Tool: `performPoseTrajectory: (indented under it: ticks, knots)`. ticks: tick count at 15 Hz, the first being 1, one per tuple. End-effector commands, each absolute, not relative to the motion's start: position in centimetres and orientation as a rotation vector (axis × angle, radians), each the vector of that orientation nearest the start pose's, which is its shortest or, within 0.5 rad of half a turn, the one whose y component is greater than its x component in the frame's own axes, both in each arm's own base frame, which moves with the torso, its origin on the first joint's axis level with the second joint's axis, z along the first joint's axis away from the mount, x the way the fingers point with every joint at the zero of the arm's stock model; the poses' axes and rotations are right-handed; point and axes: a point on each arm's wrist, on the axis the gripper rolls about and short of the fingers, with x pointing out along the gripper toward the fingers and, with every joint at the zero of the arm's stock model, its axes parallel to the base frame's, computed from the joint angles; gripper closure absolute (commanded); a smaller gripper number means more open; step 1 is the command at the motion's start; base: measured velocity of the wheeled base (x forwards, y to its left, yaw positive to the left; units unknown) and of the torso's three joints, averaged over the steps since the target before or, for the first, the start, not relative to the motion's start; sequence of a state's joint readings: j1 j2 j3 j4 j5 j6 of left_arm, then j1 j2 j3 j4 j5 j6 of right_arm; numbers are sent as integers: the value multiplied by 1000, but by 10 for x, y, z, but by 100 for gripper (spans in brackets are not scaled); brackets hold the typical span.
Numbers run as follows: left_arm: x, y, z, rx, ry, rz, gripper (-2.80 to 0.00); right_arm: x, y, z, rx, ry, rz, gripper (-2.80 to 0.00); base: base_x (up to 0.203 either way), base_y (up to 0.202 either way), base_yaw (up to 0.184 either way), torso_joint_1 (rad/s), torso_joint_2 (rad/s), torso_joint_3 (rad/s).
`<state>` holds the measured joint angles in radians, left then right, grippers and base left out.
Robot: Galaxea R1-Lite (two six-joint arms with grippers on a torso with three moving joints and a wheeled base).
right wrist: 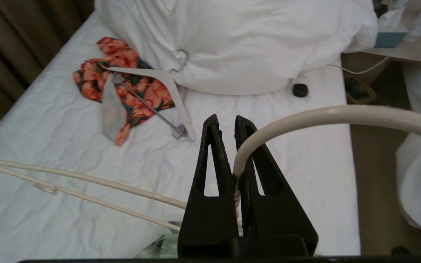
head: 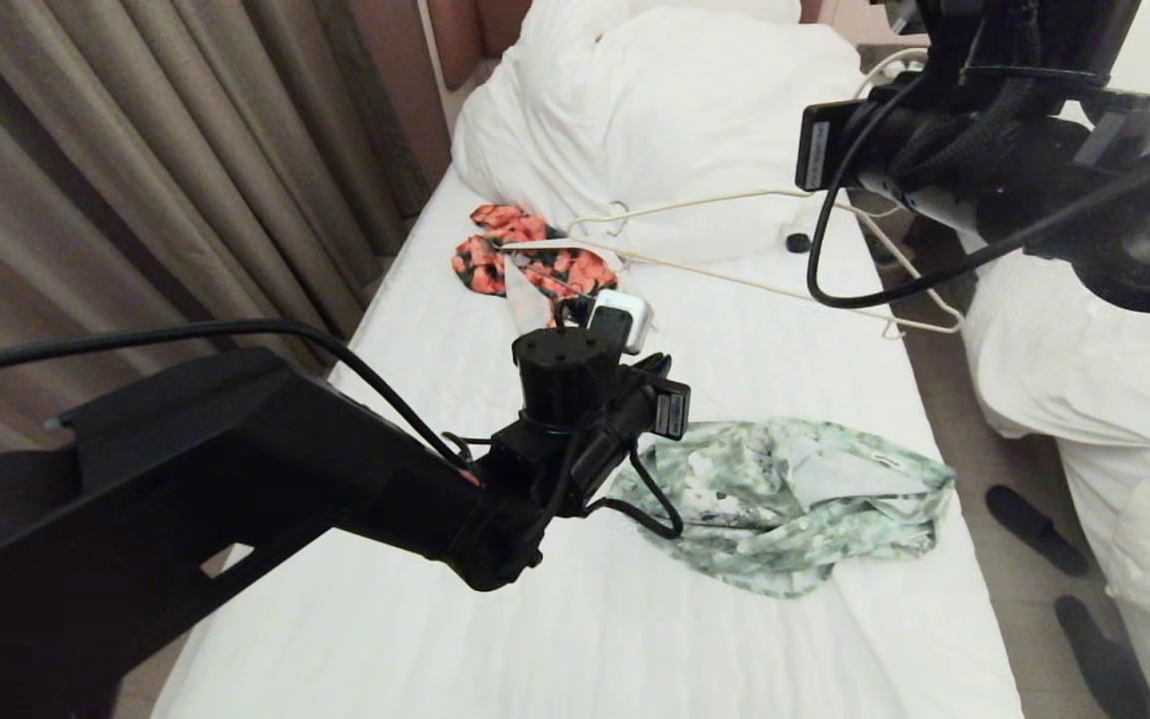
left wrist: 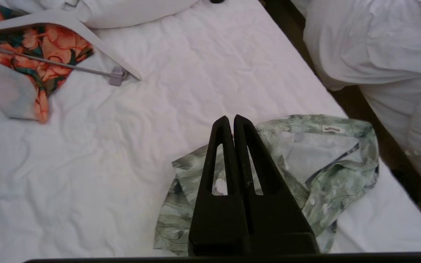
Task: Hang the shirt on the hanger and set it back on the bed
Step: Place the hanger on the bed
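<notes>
Shirt (head: 795, 504) lies crumpled, green-white, under the closed left gripper (left wrist: 231, 122); right gripper (right wrist: 225, 124) clamps the hanger (right wrist: 327, 115).

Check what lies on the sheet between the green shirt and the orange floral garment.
Bare white sheet of the bed and the end of a white clip hanger separate the shirt from the orange garment, shown in the left wrist view.

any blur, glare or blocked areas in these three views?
Head view: even warm indoor light, no glare; the black left arm blocks the lower left, the right arm the top right. Left wrist view: the shirt is sharp. Right wrist view: the hanger hook, close to the lens, looks soft and oversized; the bed stays clear.
</notes>
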<state>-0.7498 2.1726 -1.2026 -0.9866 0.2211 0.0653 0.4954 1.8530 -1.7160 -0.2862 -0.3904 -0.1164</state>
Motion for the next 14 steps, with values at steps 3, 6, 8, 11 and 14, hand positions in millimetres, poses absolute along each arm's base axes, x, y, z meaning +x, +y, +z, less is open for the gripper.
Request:
performPoseTrajectory:
  ticks: [3, 6, 8, 11, 14]
  knots:
    - [317, -288, 155, 53, -49, -526, -280, 333, 155, 354, -56, -139, 55, 0, 0, 0, 0, 0, 0, 0]
    - [313, -284, 167, 46, -69, -524, -280, 342, 137, 346, -69, -111, -4, 0, 0, 0, 0, 0, 0, 0]
    - [318, -277, 169, 45, -74, -506, 0, 346, 132, 325, -98, -42, -20, 0, 0, 0, 0, 0, 0, 0]
    - [332, -258, 179, 43, -83, -468, 0, 351, 124, 293, -139, 64, -74, 0, 0, 0, 0, 0, 0, 0]
    - [342, -230, 195, 63, -44, -432, 0, 353, 114, 265, -159, 160, -102, 0, 0, 0, 0, 0, 0, 0]
